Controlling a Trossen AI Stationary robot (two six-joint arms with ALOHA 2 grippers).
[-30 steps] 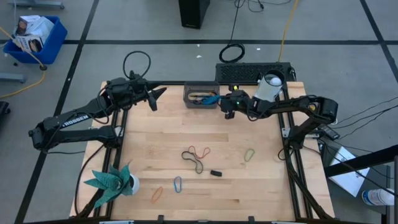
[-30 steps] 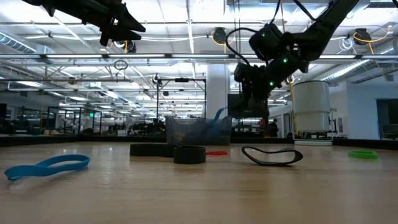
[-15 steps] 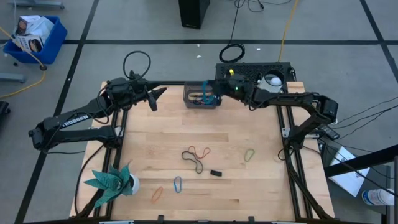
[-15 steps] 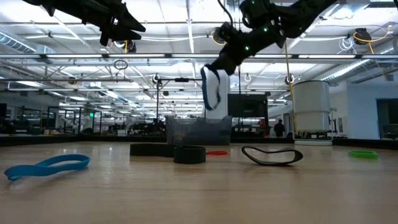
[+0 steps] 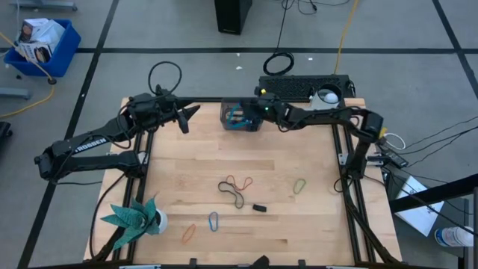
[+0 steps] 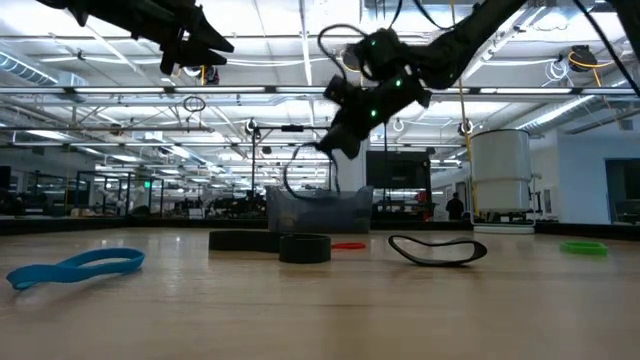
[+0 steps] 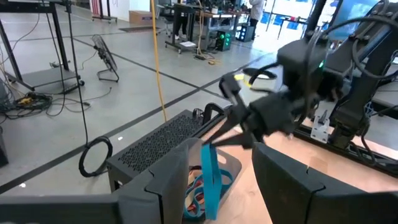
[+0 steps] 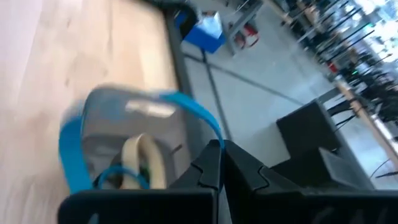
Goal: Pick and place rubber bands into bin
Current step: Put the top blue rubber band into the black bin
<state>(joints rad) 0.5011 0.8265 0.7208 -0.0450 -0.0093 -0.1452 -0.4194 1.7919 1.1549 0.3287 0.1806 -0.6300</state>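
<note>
Right hand (image 5: 259,109) over the bin (image 5: 240,117) at top centre of the high view, fingers pressed together pinching a blue rubber band (image 8: 74,155) that hangs straight down into the bin; long axis vertical, so release looks like the next call. Left hand (image 5: 191,112) parked just left of the bin, fingers spread, empty. Remaining bands lie lower centre on the table (image 5: 299,224): red (image 5: 240,181), black (image 5: 238,199), green (image 5: 299,185), blue (image 5: 213,221), orange (image 5: 188,234)
</note>
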